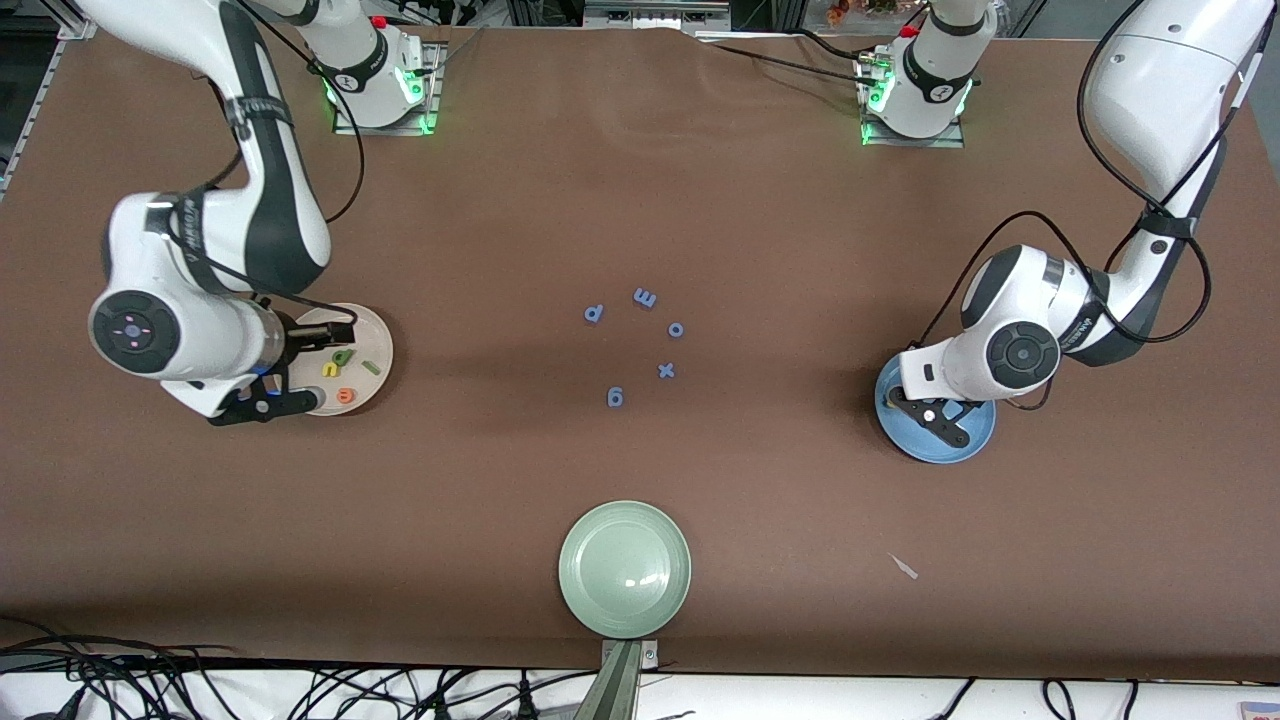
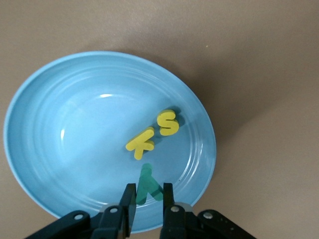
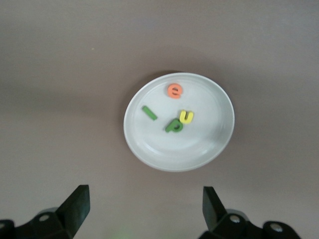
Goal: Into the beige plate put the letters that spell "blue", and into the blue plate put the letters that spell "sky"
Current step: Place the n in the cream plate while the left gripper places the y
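The blue plate (image 2: 75, 124) (image 1: 962, 446) lies at the left arm's end of the table. On it lie the yellow s (image 2: 168, 122) and yellow k (image 2: 141, 143). My left gripper (image 2: 148, 201) (image 1: 940, 418) hangs over the plate's rim, shut on the teal y (image 2: 148, 185). The beige plate (image 3: 209, 149) (image 1: 378, 335) at the right arm's end holds the orange e (image 3: 174, 90), green l (image 3: 149, 113), green b (image 3: 174, 126) and yellow u (image 3: 186, 116). My right gripper (image 3: 145, 204) (image 1: 300, 372) is raised above the beige plate's edge, open wide and empty.
Several blue-purple letters (image 1: 645, 297) lie scattered in the middle of the table. A pale green plate (image 1: 625, 568) sits near the table's front edge. A small white scrap (image 1: 905, 567) lies nearer the front camera than the blue plate.
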Controlling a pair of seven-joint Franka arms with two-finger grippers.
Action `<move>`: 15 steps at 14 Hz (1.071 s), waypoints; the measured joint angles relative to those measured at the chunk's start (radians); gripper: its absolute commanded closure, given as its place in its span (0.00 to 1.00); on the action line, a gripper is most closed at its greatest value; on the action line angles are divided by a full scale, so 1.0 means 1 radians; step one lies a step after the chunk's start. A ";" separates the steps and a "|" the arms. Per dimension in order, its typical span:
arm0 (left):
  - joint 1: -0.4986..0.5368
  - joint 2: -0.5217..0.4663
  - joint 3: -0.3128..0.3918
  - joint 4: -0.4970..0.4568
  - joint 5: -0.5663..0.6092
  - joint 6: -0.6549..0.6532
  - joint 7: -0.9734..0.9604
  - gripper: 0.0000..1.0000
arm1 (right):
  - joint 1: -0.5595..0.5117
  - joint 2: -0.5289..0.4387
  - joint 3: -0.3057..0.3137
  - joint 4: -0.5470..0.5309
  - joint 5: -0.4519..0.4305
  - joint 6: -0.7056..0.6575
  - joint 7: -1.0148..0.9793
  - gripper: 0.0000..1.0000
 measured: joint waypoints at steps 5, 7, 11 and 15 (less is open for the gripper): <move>0.001 0.006 -0.005 0.008 0.000 0.007 0.011 0.00 | 0.026 -0.078 0.003 0.101 0.002 -0.115 0.104 0.00; 0.001 -0.006 -0.013 0.025 0.000 0.005 0.012 0.00 | 0.036 -0.115 0.003 0.101 0.002 -0.139 0.112 0.00; 0.001 -0.077 -0.068 0.152 -0.009 -0.160 0.009 0.00 | -0.029 -0.173 0.089 0.050 -0.005 -0.123 0.113 0.00; 0.002 -0.115 -0.086 0.391 -0.121 -0.391 -0.012 0.00 | -0.279 -0.291 0.335 -0.132 -0.026 0.020 0.113 0.00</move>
